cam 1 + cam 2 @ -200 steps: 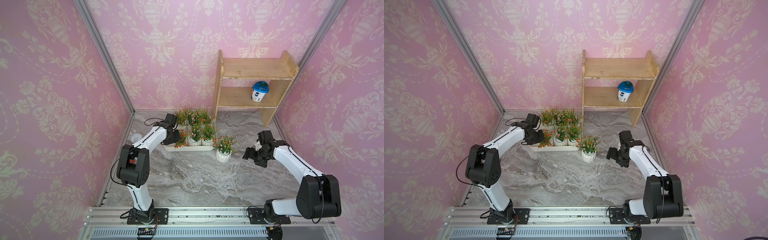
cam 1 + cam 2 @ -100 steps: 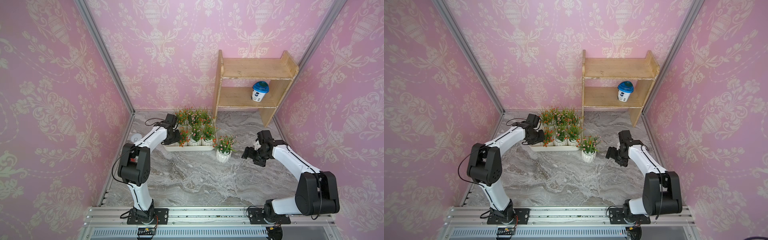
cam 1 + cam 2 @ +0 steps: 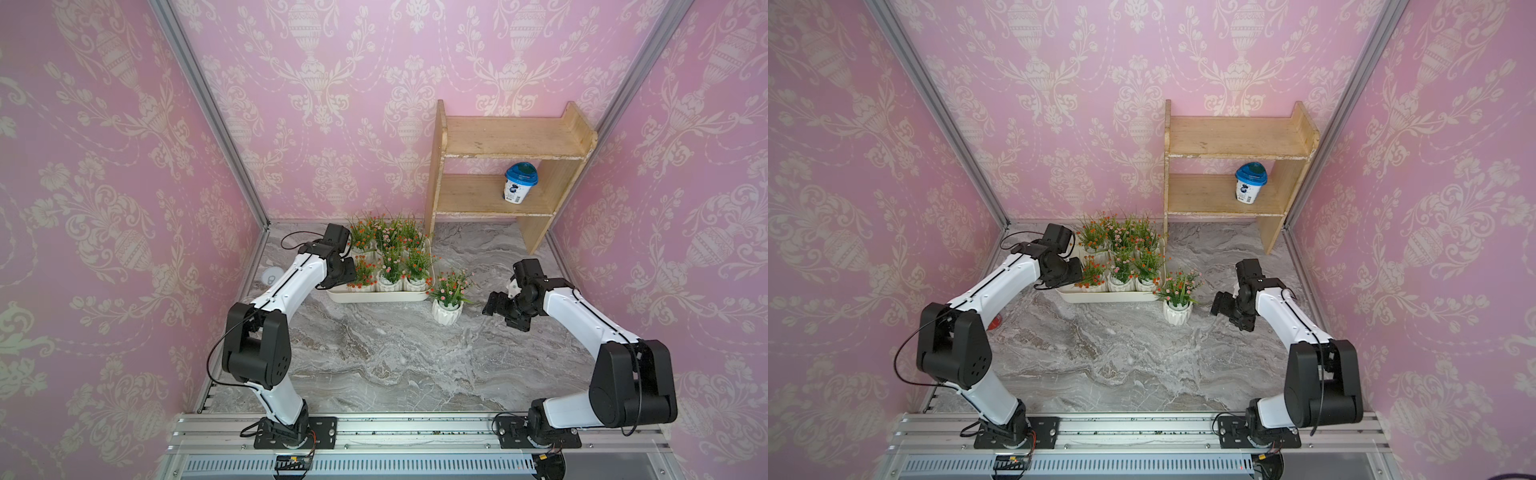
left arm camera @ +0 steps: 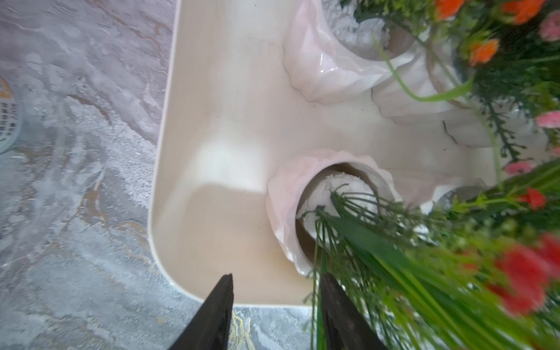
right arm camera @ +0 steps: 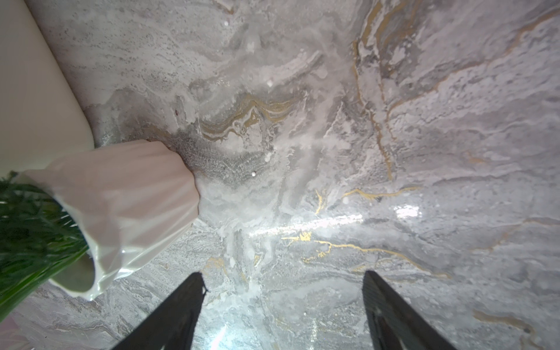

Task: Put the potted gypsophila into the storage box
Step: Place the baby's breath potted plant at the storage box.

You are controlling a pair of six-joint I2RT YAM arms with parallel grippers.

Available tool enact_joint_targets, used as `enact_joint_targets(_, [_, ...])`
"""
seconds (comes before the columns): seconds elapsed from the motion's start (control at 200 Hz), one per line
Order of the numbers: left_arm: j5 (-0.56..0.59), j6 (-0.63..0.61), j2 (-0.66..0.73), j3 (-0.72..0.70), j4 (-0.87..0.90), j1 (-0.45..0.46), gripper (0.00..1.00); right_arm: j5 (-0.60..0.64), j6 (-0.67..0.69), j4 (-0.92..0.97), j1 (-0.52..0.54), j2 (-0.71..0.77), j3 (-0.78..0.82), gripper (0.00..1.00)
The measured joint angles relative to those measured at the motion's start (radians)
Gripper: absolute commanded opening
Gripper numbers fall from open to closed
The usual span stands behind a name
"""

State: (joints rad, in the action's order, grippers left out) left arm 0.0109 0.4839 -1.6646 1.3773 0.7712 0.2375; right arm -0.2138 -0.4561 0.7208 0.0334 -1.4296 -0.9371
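**One pot outside the box**

On the marble tabletop (image 3: pixel 374 365), the right claw (image 5: pixel 283 277) hangs spread wide over bare stone, holding nothing. Near it the lone potted gypsophila (image 3: pixel 446 309) stands upright on the tabletop, just beside the near right corner of the storage box (image 3: pixel 378 296). The other pots (image 3: pixel 390 282) sit packed close inside the box. The left claw (image 4: pixel 277 277) is at the box's near left corner, parted and empty, with green sprigs brushing one finger. Behind stands the wooden shelf (image 3: pixel 498 195) with a blue-lidded cup (image 3: pixel 520 188).

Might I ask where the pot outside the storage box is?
In both top views, the pot stands on the table between the storage box and the right tool.
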Motion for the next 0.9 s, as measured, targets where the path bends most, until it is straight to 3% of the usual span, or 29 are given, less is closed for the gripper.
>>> enact_joint_targets(0.275, [0.090, -0.020, 0.227, -0.113, 0.108, -0.002, 0.49, 0.001, 0.000, 0.020, 0.000, 0.001, -0.013, 0.84])
enact_joint_targets(0.445, [0.067, 0.013, 0.356, -0.114, 0.146, 0.016, 0.53, 0.002, 0.000, 0.037, 0.000, 0.005, -0.036, 0.84])
enact_joint_targets(0.545, [0.074, 0.068, 0.414, -0.098, 0.144, 0.158, 0.56, 0.003, 0.000, 0.047, 0.000, 0.005, -0.049, 0.85])
enact_joint_targets(0.686, [0.073, 0.185, 0.372, -0.080, 0.096, 0.398, 0.57, 0.003, 0.000, 0.056, 0.000, 0.005, -0.062, 0.85])
enact_joint_targets(0.901, [0.075, 0.409, 0.229, -0.145, -0.069, 0.562, 0.63, 0.000, 0.017, 0.066, -0.011, -0.043, -0.127, 0.85])
